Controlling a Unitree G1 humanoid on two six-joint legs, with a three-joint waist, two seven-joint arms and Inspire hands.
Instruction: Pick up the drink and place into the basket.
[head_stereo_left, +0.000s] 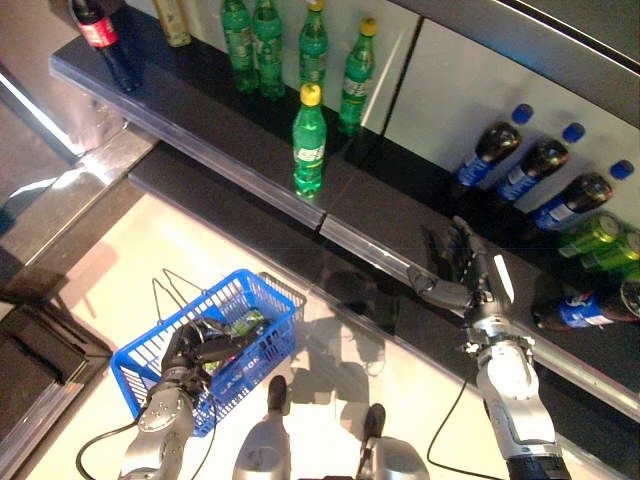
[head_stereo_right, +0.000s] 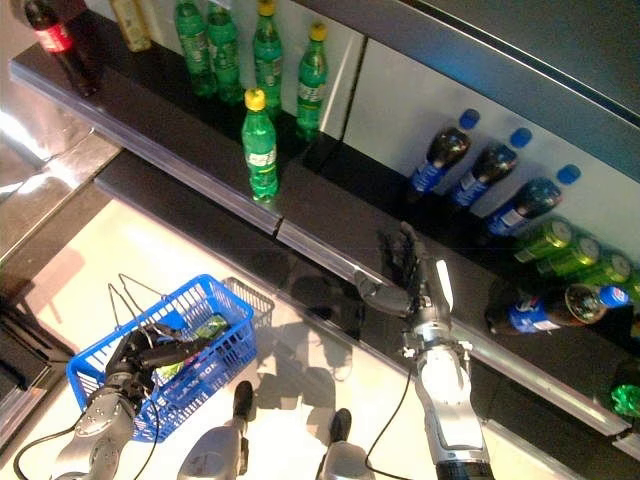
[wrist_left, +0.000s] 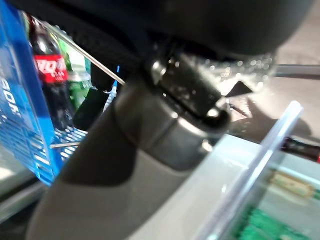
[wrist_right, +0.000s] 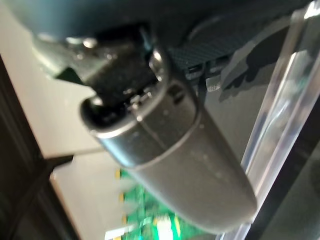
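Lower left of the frame: blue plastic mesh basket (head_stereo_left: 262, 338) with wire handles, on the pale floor (head_stereo_left: 120, 260). Left hand (head_stereo_left: 190, 350) clenched round the basket's wire handle. Inside the basket, a green drink bottle (head_stereo_left: 245, 322) lying down; seen through the mesh in the left wrist view, also a dark cola bottle with a red label (wrist_left: 50, 80).

Right of centre: right hand (head_stereo_left: 462, 268) released, fingers straight and spread, holding nothing — hovering over the dark glossy upper shelf (head_stereo_left: 400, 300).

Past it, at the right edge: dark bottles with blue caps (head_stereo_left: 520, 170) standing upright, green cans (head_stereo_left: 600, 240) beside them.

Upper centre, on the upper black shelf (head_stereo_left: 200, 110): a single green bottle with a yellow cap (head_stereo_left: 309, 140) upright near the front edge — behind it a cluster of similar green bottles (head_stereo_left: 290, 45). Upper left corner: an upright cola bottle with a red label (head_stereo_left: 100, 40).
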